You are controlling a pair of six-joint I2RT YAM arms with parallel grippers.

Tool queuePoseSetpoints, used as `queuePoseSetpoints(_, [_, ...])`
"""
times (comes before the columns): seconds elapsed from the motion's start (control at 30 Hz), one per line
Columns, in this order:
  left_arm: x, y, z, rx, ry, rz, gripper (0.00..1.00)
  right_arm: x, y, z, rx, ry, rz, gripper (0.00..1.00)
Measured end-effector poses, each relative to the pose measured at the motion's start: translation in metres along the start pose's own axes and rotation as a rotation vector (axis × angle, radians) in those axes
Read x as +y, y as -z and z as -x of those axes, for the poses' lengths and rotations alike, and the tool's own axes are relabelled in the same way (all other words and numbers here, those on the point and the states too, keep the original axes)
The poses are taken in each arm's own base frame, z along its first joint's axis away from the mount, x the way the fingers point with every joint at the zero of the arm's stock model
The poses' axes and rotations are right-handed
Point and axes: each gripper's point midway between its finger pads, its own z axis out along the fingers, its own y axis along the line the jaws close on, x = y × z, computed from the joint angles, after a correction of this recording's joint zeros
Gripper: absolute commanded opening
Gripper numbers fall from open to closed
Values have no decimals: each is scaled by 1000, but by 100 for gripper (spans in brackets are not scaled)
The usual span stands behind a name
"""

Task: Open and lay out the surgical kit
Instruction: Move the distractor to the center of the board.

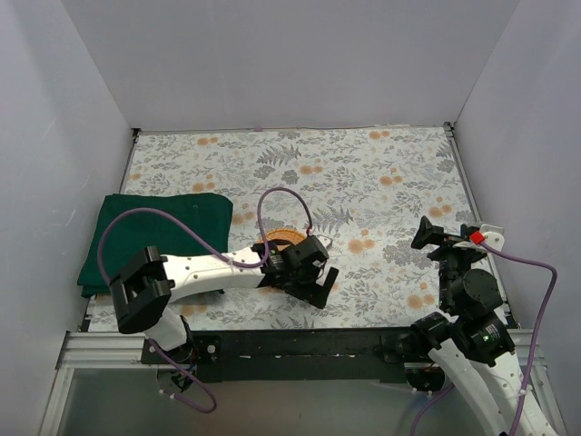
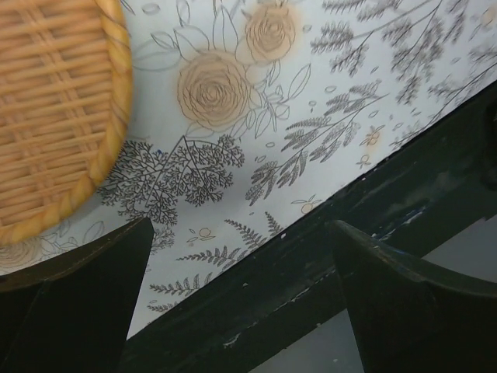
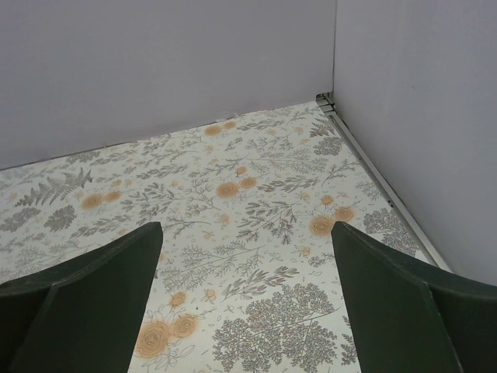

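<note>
1) L gripper (image 2: pixel 241 264): near table (image 1: pixel 381 182) edge, centre; jaws fully apart, nothing held.
2) R gripper (image 3: pixel 245 256): near right, aimed at far corner; also wide, empty.
3) basket (image 1: pixel 281 239): just beyond L gripper, partly hidden by it.
4) wrap (image 1: pixel 154 238): left side, folded shut, well apart from both grippers; tray, instruments not seen.

Handling, est.: cloth soft, limp; prob. heavy if steel inside. Pinch top flap at a free corner, peel outward, no lifting.

Left hand (image 2: pixel 241 225), right hand (image 3: pixel 247 227) open
</note>
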Motion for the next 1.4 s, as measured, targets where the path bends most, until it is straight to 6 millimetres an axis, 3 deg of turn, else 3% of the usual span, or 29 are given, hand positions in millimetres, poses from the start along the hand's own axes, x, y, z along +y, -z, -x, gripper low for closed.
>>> queuePoseSetpoints(0.1, [0,-15,-24,88,-40,28,98,0,0,0,0,0,0,99])
queuePoseSetpoints(0.2, [7,-27,-35,130,-55,59,98,-1,0,0,0,0,-3,99])
queuePoseSetpoints(0.47, [18,-42,-27,118,-107,118,98,-1,0,-1,1,1,-4,98])
queuePoseSetpoints(0.6, [23,-50,-9,79,-105,134,98,0,0,-1,1,1,-3,99])
queuePoseSetpoints(0.7, [41,-52,7,53,-67,165,98,0,0,-1,3,3,-3,99])
queuePoseSetpoints(1.0, [126,-57,69,-31,21,309,98,0,-1,-2,8,7,-3,99])
queuePoseSetpoints(1.4, [231,-72,174,-167,164,421,98,2,-1,-4,11,8,5,99])
